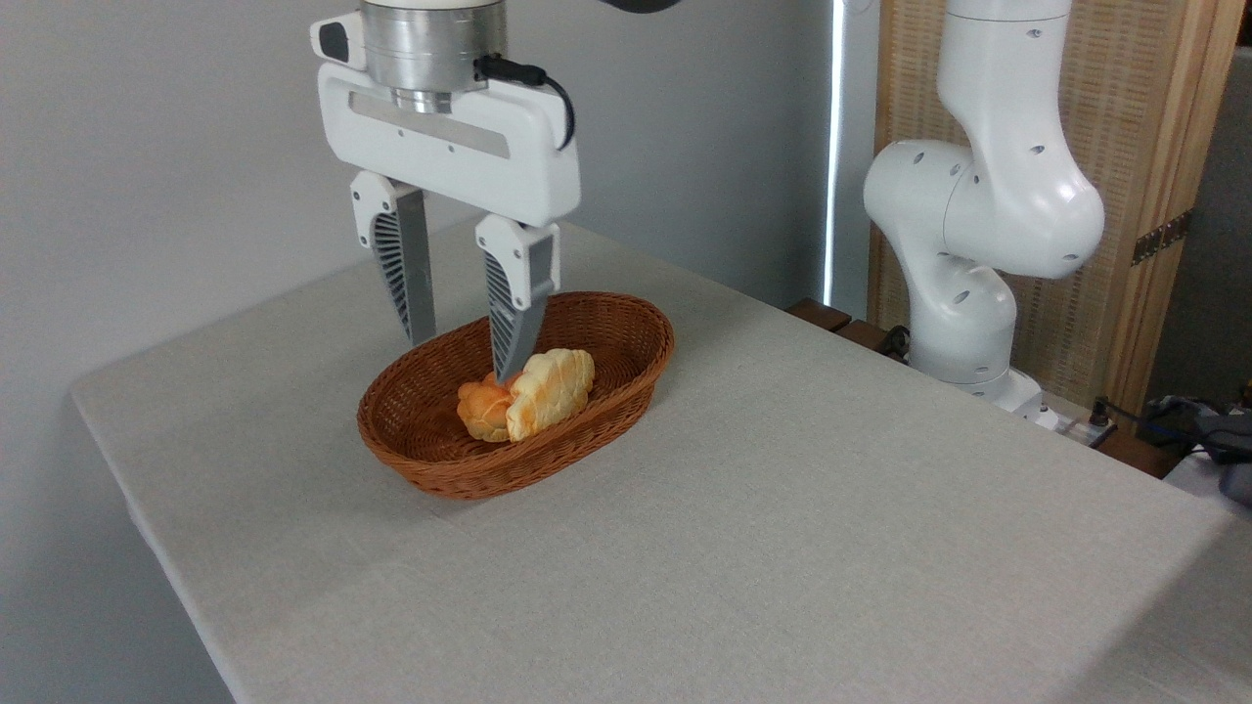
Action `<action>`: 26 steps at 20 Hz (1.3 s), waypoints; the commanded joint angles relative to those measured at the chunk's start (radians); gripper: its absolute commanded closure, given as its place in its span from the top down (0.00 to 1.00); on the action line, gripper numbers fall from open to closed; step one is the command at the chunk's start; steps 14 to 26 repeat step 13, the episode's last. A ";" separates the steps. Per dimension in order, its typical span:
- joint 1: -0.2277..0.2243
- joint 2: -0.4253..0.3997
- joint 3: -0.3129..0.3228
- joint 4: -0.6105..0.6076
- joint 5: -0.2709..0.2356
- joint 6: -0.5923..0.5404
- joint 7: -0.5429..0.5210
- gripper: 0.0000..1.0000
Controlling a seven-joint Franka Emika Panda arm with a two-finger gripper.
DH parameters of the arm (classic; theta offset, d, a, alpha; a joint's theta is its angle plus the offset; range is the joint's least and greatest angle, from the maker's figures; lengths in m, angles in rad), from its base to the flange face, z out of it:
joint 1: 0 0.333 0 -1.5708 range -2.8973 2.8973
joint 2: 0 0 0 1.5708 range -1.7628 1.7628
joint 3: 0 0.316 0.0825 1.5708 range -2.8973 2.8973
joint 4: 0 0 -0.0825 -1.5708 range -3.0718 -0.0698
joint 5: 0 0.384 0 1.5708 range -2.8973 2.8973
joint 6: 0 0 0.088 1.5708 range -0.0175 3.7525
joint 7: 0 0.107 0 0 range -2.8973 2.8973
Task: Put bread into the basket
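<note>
Sitting inside the basket (626, 342), the bread (551, 389) leans against a small orange bun (482, 406). Gripper (465, 357) hovers right above them, fingers spread apart and holding nothing.

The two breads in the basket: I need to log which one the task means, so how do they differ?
The bread is pale cream-golden with ridged segments; the bun is deeper orange. The bread is longer and lies nearer the basket's right side; the bun is smaller, rounder and sits to its left, touching it. Both rest inside the basket, below the open claw.
</note>
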 commanded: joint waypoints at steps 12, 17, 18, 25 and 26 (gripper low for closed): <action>-0.006 -0.006 0.103 0.016 -0.006 -0.092 0.303 1.00; -0.006 -0.006 0.106 0.016 -0.006 -0.094 0.303 1.00; -0.006 -0.006 0.106 0.016 -0.006 -0.094 0.303 1.00; -0.006 -0.006 0.106 0.016 -0.006 -0.094 0.303 1.00; -0.006 -0.006 0.106 0.016 -0.006 -0.094 0.303 1.00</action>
